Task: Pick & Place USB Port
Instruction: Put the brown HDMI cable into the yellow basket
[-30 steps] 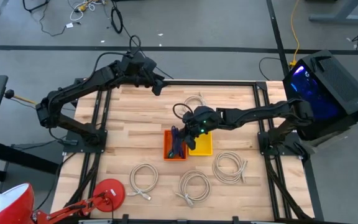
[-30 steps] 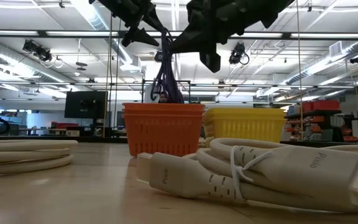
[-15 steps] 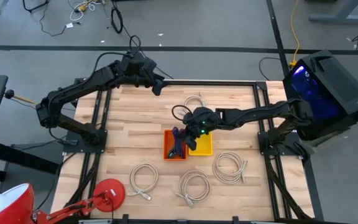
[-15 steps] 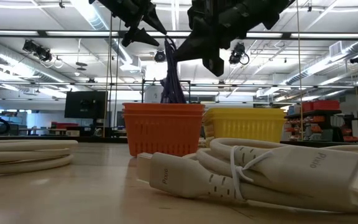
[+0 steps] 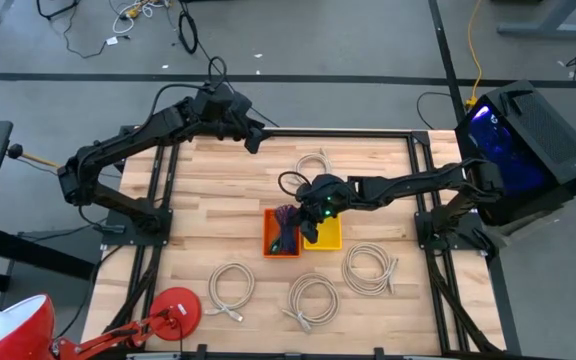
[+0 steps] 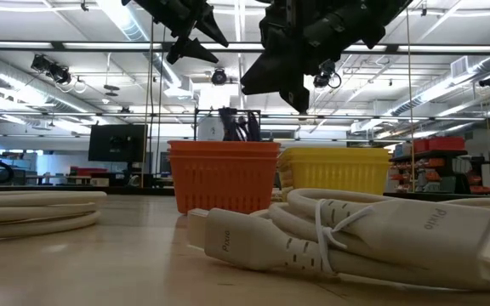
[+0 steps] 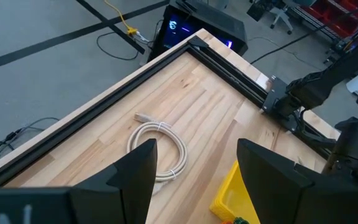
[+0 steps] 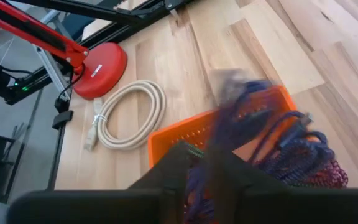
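Note:
A purple coiled cable [image 5: 287, 224] lies bunched in the orange basket [image 5: 281, 243], its top loops showing above the rim [image 6: 236, 125]. In the right wrist view it is blurred [image 8: 284, 146]. My right gripper [image 5: 306, 222] hangs just above the orange basket and the yellow basket [image 5: 328, 238] beside it, fingers a little apart and clear of the cable in the low view [image 6: 289, 92]. My left gripper [image 5: 256, 141] waits open, high over the table's far left part [image 7: 194, 168].
White cable coils lie near the front edge [image 5: 231, 285] [image 5: 312, 300] [image 5: 368, 268] and behind the baskets [image 5: 315, 162]. A red lamp base [image 5: 176, 305] stands at the front left. A black box with a blue light [image 5: 528, 140] is off the right edge.
My right gripper has let go of the purple cable. It hung stretched below the fingers over the orange basket. It has dropped and now lies bunched inside the basket.

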